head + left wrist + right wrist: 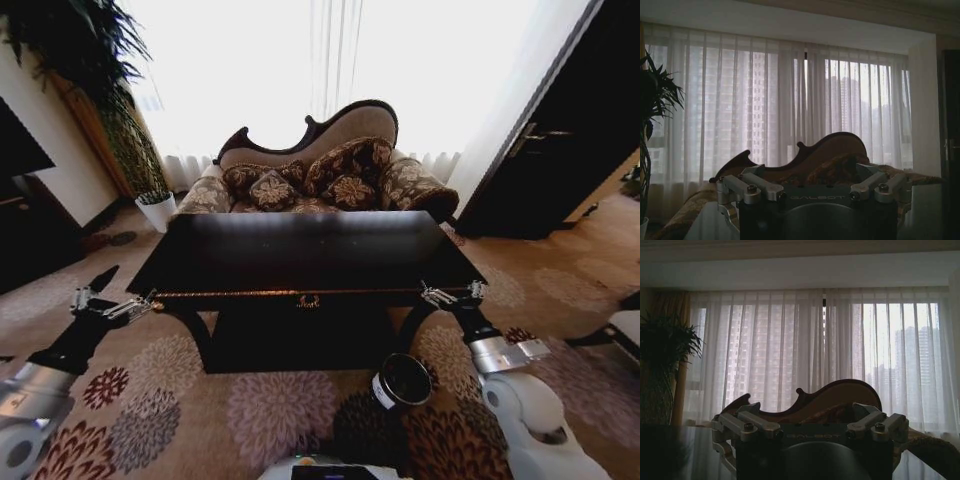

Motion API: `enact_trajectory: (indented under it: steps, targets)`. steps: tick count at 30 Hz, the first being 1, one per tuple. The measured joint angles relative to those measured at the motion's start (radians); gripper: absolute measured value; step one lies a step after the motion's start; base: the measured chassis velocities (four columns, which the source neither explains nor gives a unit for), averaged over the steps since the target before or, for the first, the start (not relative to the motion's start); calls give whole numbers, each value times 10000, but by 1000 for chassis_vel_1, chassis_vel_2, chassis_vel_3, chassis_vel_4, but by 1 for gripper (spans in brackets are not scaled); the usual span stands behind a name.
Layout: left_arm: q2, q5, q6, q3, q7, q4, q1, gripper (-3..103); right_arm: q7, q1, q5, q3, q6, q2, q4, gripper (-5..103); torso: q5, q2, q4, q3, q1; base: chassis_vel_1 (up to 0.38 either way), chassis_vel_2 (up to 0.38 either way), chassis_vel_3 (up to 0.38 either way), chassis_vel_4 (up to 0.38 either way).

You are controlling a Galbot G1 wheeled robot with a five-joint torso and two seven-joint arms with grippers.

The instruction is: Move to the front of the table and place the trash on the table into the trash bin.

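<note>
Already the robot faces the table (pixel 300 250); no trash is discernible on its glossy tabletop. Left gripper (pixel 150 300) and right gripper (pixel 428 294) hover at its front corners, fingers spread, empty. Bin (pixel 401 382) stands upright near the right front leg; search carefully first.

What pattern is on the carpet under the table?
Large round flower medallions in maroon, grey and cream on a tan carpet, clearest in the head view around the table.

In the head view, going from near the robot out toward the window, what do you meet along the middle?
Trash bin on the carpet → table with its gold ornament at the front edge → sofa with patterned cushions → sheer curtains.
</note>
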Motion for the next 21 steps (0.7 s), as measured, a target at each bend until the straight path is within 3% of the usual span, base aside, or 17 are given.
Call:
enact_trajectory:
  steps: [21]
  targets:
    - [-126,104,22,117,-1,-128,1,100,-282,-18,15,129,47,47,-173,100,1,3,1,-1,-1,209,-218,-197,213]
